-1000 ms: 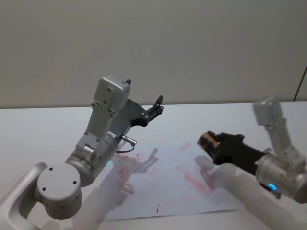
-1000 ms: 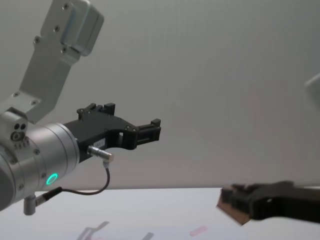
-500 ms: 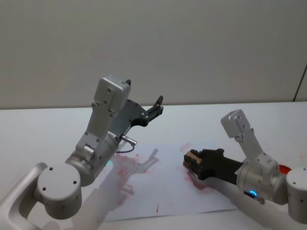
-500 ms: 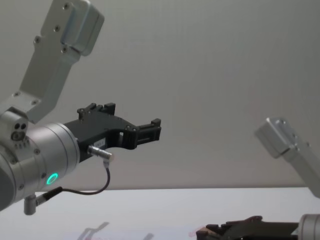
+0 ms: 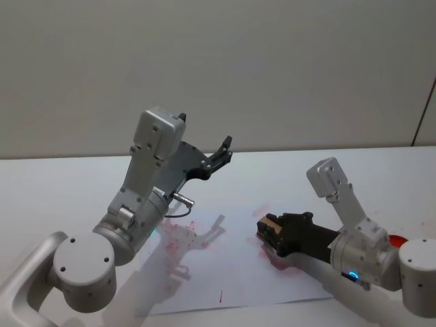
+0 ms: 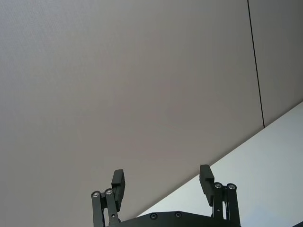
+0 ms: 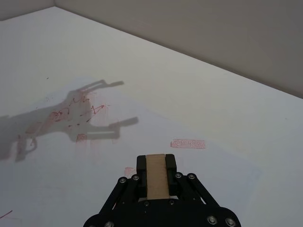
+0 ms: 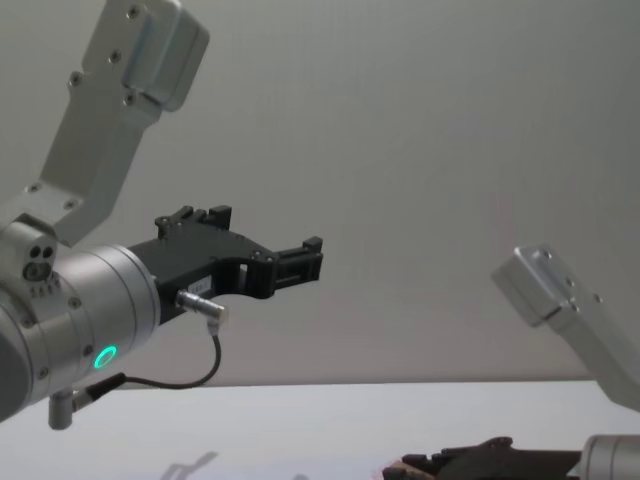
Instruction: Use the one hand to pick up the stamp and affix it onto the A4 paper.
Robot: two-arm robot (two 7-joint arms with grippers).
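**Stamp (image 5: 270, 223) clamped in the right gripper (image 5: 267, 231), low over the A4 paper (image 5: 231, 269)**

The stamp, a pale wooden block, sits over the right part of the A4 paper, with its end close above a pink-red smudge (image 5: 278, 261). Whether it touches the sheet cannot be told. In the right wrist view the block (image 7: 156, 179) runs lengthwise between the two black fingers, which are closed firmly against its sides. The right gripper (image 7: 156, 163) reaches in low and nearly level from the paper's right side on its silver-grey arm. In the chest view it (image 8: 415, 466) lies along the bottom edge.

The paper (image 7: 71, 165) lies flat on the white table (image 5: 68, 184). It bears a small rectangular red imprint (image 7: 188, 143) just beyond the stamp. Looser red marks (image 5: 178, 235) are scattered on its left part, under the arm's shadow.

The left gripper (image 5: 225, 146) is held well above the paper's far left edge, pointing up and away toward the grey wall (image 5: 272, 68). Its fingers (image 6: 118, 178) stand wide apart with nothing between them, as the left wrist view shows. A green light glows on the wrist behind it (image 8: 310, 255).
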